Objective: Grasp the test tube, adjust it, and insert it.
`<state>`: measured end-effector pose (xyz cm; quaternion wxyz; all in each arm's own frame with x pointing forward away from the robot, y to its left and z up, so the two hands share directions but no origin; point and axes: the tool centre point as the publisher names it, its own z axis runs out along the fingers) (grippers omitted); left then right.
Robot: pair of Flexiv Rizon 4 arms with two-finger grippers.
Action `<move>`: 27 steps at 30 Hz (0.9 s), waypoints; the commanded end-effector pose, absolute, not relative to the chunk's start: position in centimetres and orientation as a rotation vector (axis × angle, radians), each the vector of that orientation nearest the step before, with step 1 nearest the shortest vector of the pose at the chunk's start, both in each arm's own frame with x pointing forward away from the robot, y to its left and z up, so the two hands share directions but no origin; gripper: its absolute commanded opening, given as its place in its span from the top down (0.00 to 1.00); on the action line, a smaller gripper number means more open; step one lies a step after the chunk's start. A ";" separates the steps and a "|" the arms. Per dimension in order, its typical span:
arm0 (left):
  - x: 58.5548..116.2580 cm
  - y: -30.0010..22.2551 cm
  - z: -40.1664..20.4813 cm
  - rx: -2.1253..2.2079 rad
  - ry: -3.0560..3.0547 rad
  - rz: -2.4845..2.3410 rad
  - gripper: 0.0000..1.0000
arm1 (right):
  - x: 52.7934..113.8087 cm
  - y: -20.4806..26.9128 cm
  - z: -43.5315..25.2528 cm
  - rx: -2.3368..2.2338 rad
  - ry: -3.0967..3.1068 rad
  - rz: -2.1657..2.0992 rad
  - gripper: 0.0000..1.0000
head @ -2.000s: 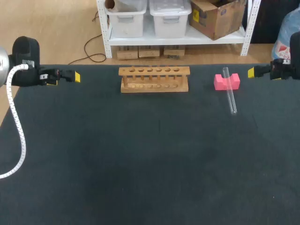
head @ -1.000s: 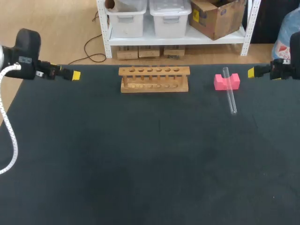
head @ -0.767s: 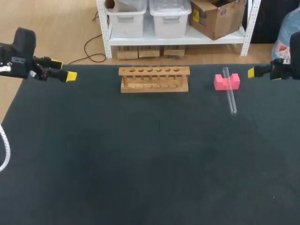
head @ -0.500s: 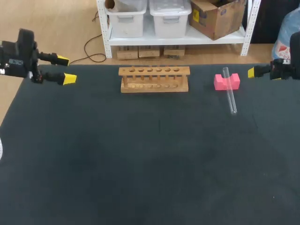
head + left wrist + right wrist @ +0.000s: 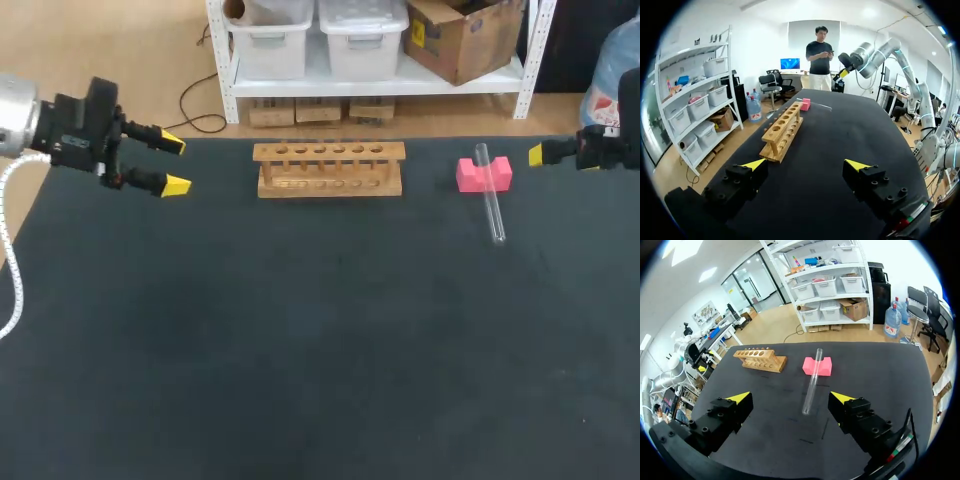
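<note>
Left gripper (image 5: 174,165) held far left, fingers (image 5: 176,186) spread wide; right gripper (image 5: 790,397) far right, fingers likewise parted.

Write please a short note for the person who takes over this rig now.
Left gripper: open, empty, left of the wooden rack.
Right gripper: open, empty, at the far right of the table, test tube ahead of it.
Test tube: lies on the table, one end propped on the pink block.
Done: nothing; the rack's holes are empty.
Left to do: grasp, adjust, insert.
</note>
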<state>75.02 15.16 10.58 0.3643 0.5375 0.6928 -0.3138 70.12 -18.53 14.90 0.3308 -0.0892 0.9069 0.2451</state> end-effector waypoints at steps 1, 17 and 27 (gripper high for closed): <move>76.2 14.3 9.6 1.441 1.786 -0.886 0.00 | 70.2 -18.6 15.2 -0.236 2.382 0.639 0.00; 76.6 13.6 8.8 1.446 1.789 -0.910 0.00 | 70.2 -18.6 15.2 -0.236 2.382 0.639 0.00; 76.6 13.6 8.8 1.446 1.789 -0.910 0.00 | 71.8 -18.5 14.1 -0.335 2.439 0.402 0.00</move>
